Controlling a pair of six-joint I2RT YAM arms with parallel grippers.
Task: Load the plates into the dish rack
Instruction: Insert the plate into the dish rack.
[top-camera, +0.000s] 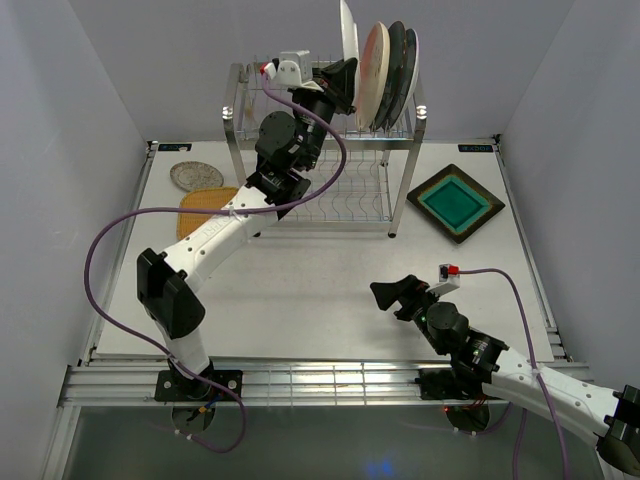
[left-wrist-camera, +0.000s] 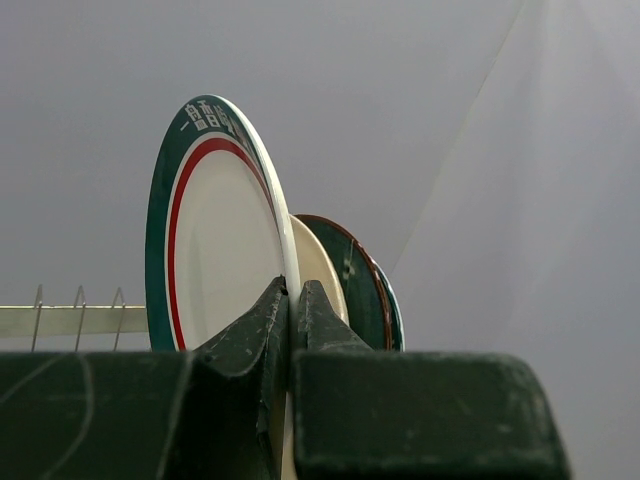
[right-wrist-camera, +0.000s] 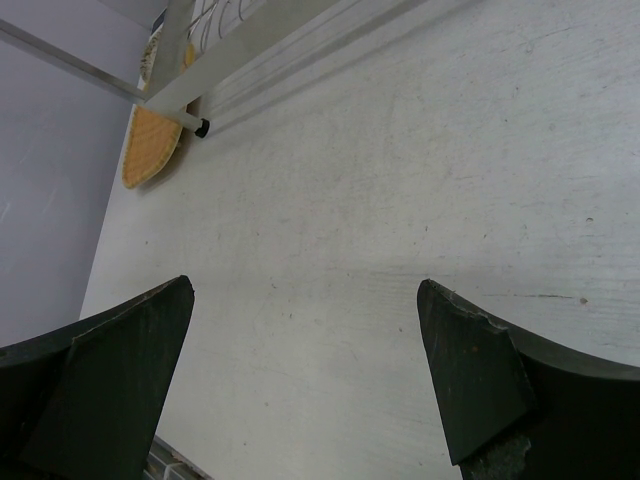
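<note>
Small silver-grey plate (top-camera: 196, 176): flat on the table (top-camera: 330, 290), left of the rack.
Yellow woven square plate (top-camera: 207, 207): flat, just nearer you than the silver-grey one, partly under your left arm.
Dish rack (top-camera: 355, 195): stands at the far middle of the table.
Left gripper (top-camera: 347, 85): your fingers are narrowed onto the lower rim of the green-rimmed white plate (left-wrist-camera: 220, 240) (1 finger on each face).
Green-rimmed white plate: upright over the top tier, leftmost of 4; you cannot tell if it is seated.
Pink-cream plate (top-camera: 373, 70): upright, just right of it.
2 dark plates (top-camera: 400, 70): upright, rightmost.
Brown square plate (top-camera: 455, 203): flat, right of the rack.
Right gripper (top-camera: 395, 295): fingers spread wide, holding nothing, over the bare table.
</note>
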